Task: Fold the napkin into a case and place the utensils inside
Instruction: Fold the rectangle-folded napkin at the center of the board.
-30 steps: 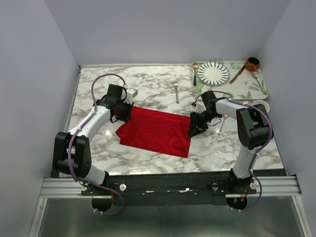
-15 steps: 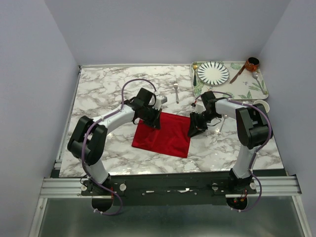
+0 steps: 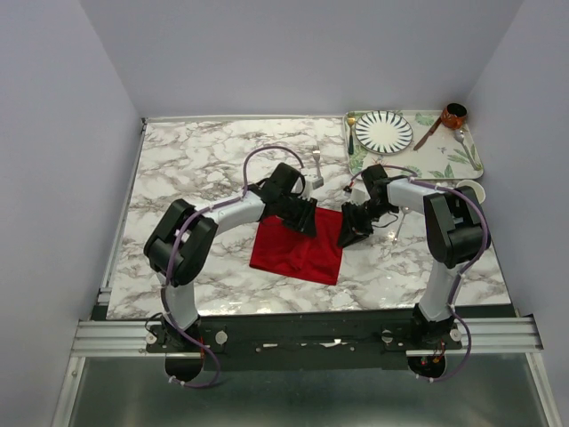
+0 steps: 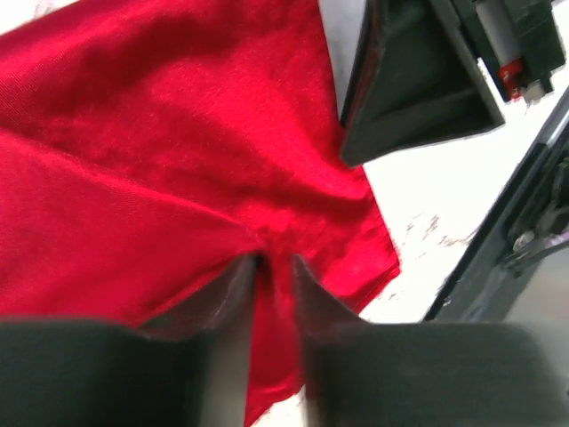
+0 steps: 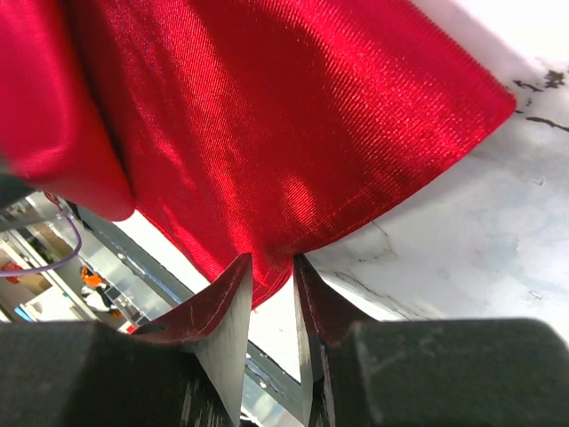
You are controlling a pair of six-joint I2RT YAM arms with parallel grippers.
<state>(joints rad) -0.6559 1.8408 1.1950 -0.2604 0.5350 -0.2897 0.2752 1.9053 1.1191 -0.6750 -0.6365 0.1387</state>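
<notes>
Lying doubled over mid-table on the white marble table [image 3: 204, 169], the deep-red fabric napkin [image 3: 298, 258] sits nearer the arm bases than the cutlery. Left gripper [image 4: 271, 267] is over its middle, jaws narrow, with red cloth loose below them. Right gripper [image 5: 272, 267] is at its right edge, jaws narrow, nipping the hem. Beyond, the slim silver four-tined fork [image 3: 316, 165] lies on bare marble, apart from the cloth. Far right: leaf-print rectangular tray [image 3: 436, 162] carrying a striped round plate [image 3: 383, 132].

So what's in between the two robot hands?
The red napkin. The top view shows its far right part spanning from the left gripper to the right gripper. Only the right one has cloth in its jaws.
</notes>
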